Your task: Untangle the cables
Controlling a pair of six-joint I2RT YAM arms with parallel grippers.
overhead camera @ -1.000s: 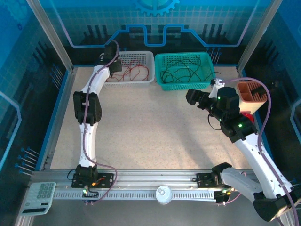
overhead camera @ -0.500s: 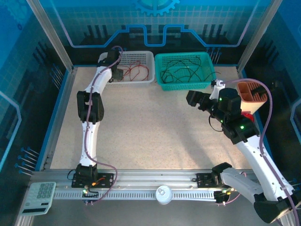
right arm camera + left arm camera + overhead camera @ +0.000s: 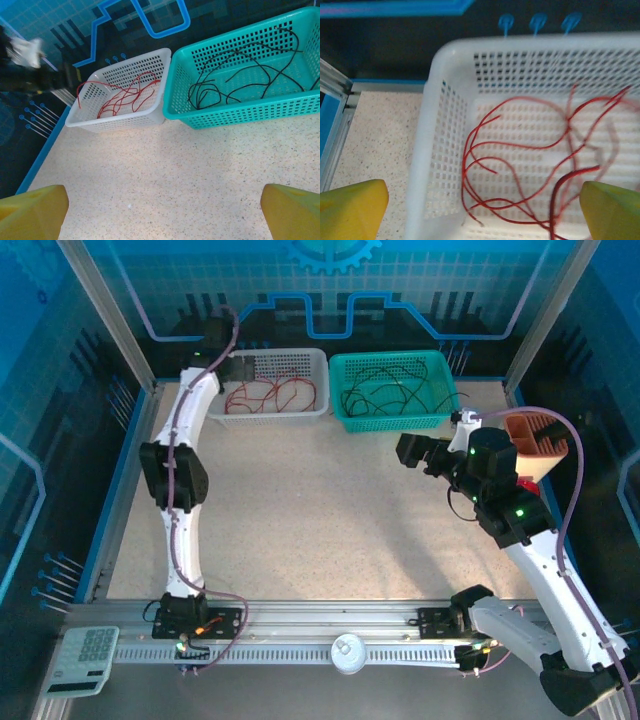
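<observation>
Left gripper (image 3: 482, 209) hangs wide open and empty over the white basket's (image 3: 432, 165) left end, where the red cables (image 3: 122, 95) lie loosely looped. Black cables (image 3: 235, 70) sit in the teal basket (image 3: 240, 112) just beside it. Right gripper (image 3: 162, 207), fingers spread and empty, hovers above the table (image 3: 175, 165).

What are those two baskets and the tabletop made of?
The white basket and the teal basket look like moulded plastic: thin walls pierced with regular grid holes, and smooth, slightly glossy rims. The table looks like speckled stone or a stone-look laminate, pale and matte with fine dark flecks. The pictures can't settle which of the two it is.
</observation>
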